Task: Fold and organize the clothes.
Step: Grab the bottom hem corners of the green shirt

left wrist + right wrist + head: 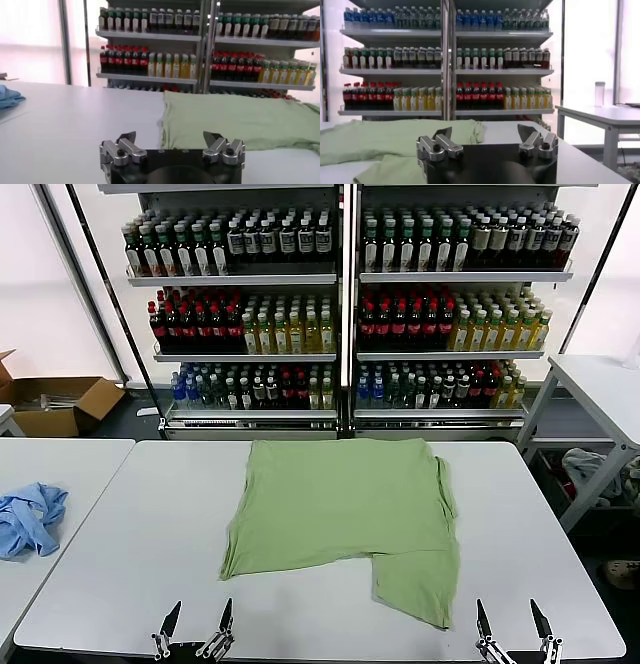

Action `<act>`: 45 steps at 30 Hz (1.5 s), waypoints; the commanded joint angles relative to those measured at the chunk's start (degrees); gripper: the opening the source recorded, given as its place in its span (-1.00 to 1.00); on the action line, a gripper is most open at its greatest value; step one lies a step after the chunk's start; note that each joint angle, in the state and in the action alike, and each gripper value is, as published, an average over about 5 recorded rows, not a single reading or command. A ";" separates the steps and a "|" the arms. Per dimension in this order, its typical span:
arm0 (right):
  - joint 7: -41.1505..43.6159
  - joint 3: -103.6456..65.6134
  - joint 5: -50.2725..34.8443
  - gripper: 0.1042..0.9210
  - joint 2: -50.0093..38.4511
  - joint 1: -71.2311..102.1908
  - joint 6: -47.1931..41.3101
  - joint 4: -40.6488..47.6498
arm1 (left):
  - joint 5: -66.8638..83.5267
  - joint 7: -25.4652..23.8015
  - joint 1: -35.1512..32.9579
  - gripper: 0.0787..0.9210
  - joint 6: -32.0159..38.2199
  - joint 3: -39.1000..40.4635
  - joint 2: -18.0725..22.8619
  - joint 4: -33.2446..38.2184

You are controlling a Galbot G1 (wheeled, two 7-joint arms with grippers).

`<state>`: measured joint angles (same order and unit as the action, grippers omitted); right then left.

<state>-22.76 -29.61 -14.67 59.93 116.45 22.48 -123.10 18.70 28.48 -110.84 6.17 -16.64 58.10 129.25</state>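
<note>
A: What is noted nearest the camera?

B: The left gripper (194, 626) and right gripper (514, 626) are seen at the lower edge of the frame, both spread wide and empty.

A: And the garment?

B: The green shirt (345, 509) is laid flat at centre frame on the white table (120, 564), one flap trailing toward lower right. Folding is judged not yet begun; a hem grasp is called for next.

A: Any writing?

B: None can be read on the bottles (250, 239) at upper frame.
</note>
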 commanded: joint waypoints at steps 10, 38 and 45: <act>-4.29 0.64 0.98 0.76 -0.71 -0.21 -11.06 -6.30 | 0.33 -0.11 -0.62 0.77 -5.72 -0.18 -0.84 3.95; -4.62 4.50 -13.32 0.76 -0.71 -7.64 -38.92 -10.41 | 20.83 -5.08 19.34 0.77 -33.85 -3.16 -5.38 1.74; -3.32 6.04 -12.34 0.76 0.06 -9.26 -38.99 -8.54 | 23.00 -5.69 23.94 0.77 -33.84 -2.89 -3.94 -3.26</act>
<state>-25.79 -23.43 -25.03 60.37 107.31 -14.34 -131.51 38.77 23.45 -91.42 -25.36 -19.17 54.41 129.15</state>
